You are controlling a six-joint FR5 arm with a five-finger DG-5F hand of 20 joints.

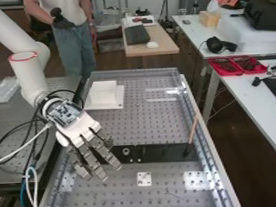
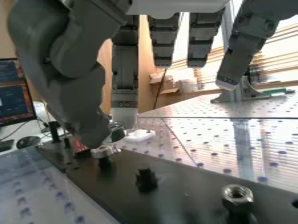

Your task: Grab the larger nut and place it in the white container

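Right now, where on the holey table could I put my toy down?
Maybe on the holey table, between the white box and the black bar, or between the small white plate and the table's near edge. It's crowded along the bar: nuts stand there, with the robot's fingers over one end.

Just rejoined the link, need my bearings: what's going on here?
The robot hand is open over the black plate, its thumb close to one silver nut. Another silver nut sits on a post on the same plate. Neither looks gripped, and the white container stands apart, so the pick seems yet to happen.
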